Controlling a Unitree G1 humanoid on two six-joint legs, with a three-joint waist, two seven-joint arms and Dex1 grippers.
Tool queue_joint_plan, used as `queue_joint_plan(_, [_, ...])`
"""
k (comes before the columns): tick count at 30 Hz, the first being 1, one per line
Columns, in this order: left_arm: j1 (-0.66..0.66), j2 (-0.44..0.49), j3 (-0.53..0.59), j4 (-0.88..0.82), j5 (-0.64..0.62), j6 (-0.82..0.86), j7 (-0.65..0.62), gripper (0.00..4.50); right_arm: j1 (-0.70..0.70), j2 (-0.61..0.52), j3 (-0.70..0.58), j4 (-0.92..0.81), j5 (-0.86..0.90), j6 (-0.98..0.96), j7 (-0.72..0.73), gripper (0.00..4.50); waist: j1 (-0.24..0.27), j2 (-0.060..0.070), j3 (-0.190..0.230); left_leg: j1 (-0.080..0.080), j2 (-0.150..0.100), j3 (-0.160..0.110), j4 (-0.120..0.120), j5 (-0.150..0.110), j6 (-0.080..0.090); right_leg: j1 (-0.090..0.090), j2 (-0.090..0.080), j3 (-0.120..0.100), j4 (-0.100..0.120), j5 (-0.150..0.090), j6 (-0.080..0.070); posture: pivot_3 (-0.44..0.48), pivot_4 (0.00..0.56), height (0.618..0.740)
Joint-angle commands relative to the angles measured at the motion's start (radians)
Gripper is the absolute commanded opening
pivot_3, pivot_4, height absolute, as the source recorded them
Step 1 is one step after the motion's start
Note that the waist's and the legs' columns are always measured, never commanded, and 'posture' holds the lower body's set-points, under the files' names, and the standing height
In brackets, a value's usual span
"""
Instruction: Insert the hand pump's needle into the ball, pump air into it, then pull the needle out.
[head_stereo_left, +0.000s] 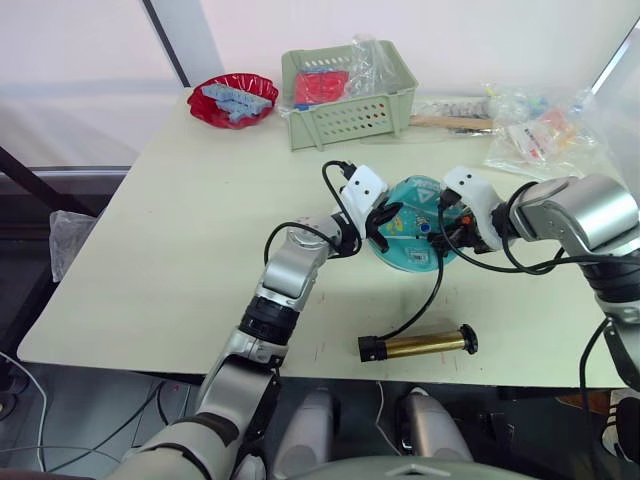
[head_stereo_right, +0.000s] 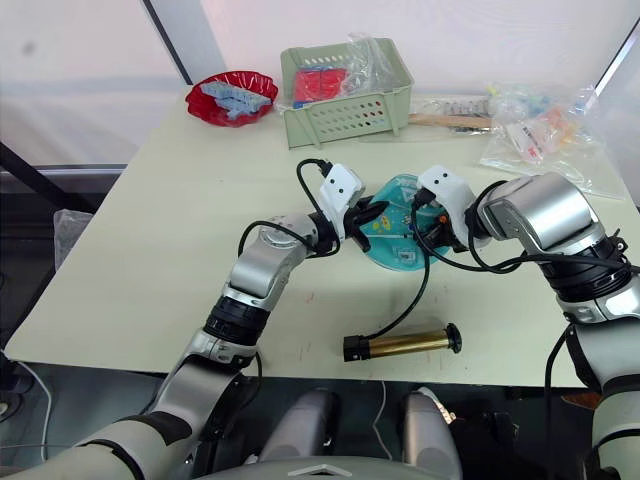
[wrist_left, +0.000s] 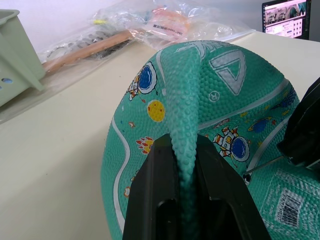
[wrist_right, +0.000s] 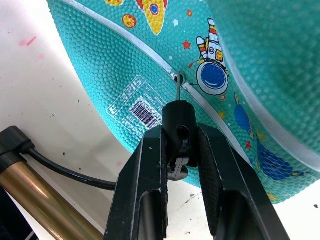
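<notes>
Teal ball (head_stereo_left: 412, 237) — limp, creased, a ridge pinched up. Needle (wrist_right: 178, 89) tip at its valve. Hand pump (head_stereo_left: 418, 345) lies flat on tabletop nearby — hose curving to ball.

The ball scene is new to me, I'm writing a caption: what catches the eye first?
The deflated teal ball mid-table, a fold of it pinched by the left gripper. The right gripper holds the needle at the ball's valve. The hand pump lies near the table's front edge.
</notes>
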Motion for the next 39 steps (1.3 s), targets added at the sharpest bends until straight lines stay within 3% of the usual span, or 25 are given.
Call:
queue_joint_plan(1, [0.021,-0.009,-0.03,0.023,0.005,0.022,-0.007,0.01,0.01,-0.021,0.002,-0.022,-0.014,-0.008,0.005,0.32,0.0,0.0,0.0,0.0,0.0,0.0,0.0,0.0,0.0,0.0,0.0,0.0,0.0,0.0,0.0,0.0,0.15,0.737])
queue_joint_plan(39, [0.044,-0.025,-0.057,0.001,0.003,0.032,-0.02,0.01,-0.037,0.053,0.044,0.007,-0.054,0.04,-0.007,0.32,-0.002,0.0,-0.001,0.001,0.0,-0.001,0.0,0.0,0.0,0.0,0.0,-0.001,0.0,0.0,0.0,0.0,0.15,0.737])
